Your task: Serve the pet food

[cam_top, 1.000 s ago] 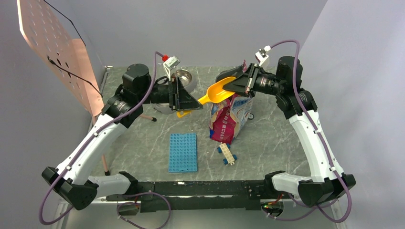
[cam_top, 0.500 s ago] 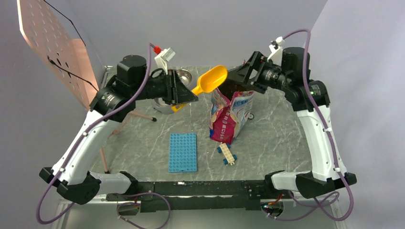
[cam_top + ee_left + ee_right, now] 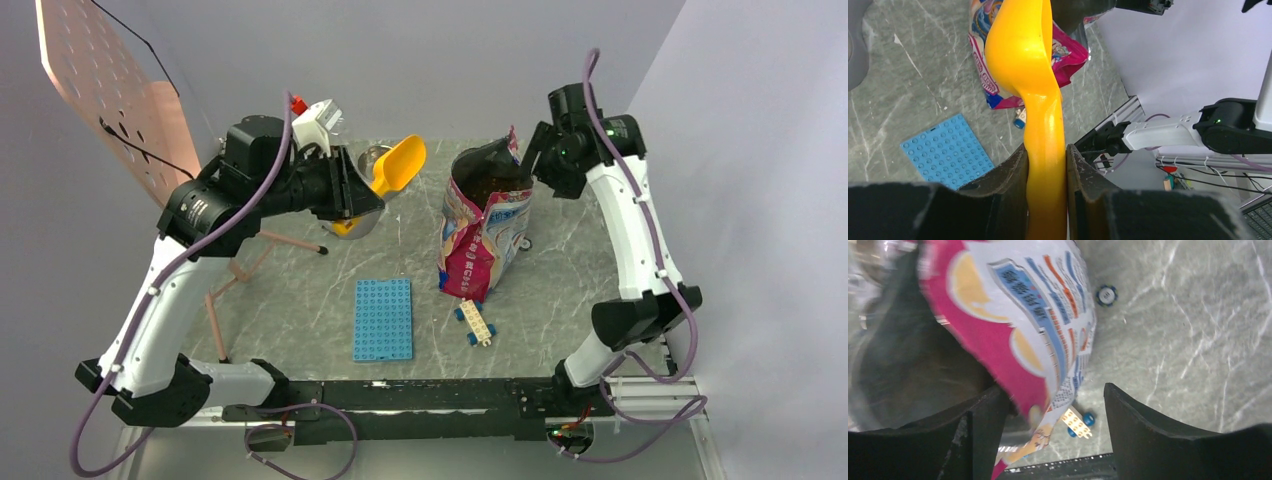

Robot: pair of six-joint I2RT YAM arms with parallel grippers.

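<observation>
The glossy pink, white and blue bag [image 3: 485,225] stands open at mid-table, and the dark-brown pet food [image 3: 490,175] shows in its mouth. My left gripper [image 3: 350,205] is shut on the handle of the yellow scoop [image 3: 397,165], which is held tilted above the steel bowl [image 3: 372,158], left of the bag. In the left wrist view the scoop [image 3: 1020,45] shows only its underside, so what it carries is hidden. My right gripper [image 3: 533,150] stands open at the bag's top right rim. In the right wrist view the bag wall [image 3: 1023,315] lies against the left finger of that gripper [image 3: 1055,405], not pinched.
A blue studded plate [image 3: 383,318] lies in front, with a small brick car [image 3: 475,322] beside it. A blue wheel [image 3: 524,243] sits right of the bag. Thin pinkish sticks [image 3: 240,270] lean at the left, under a copper perforated panel [image 3: 110,100].
My right gripper has opened, let go of the scoop and drawn back to the right. The left arm has moved the scoop away from the bag's mouth and leftward over the bowl.
</observation>
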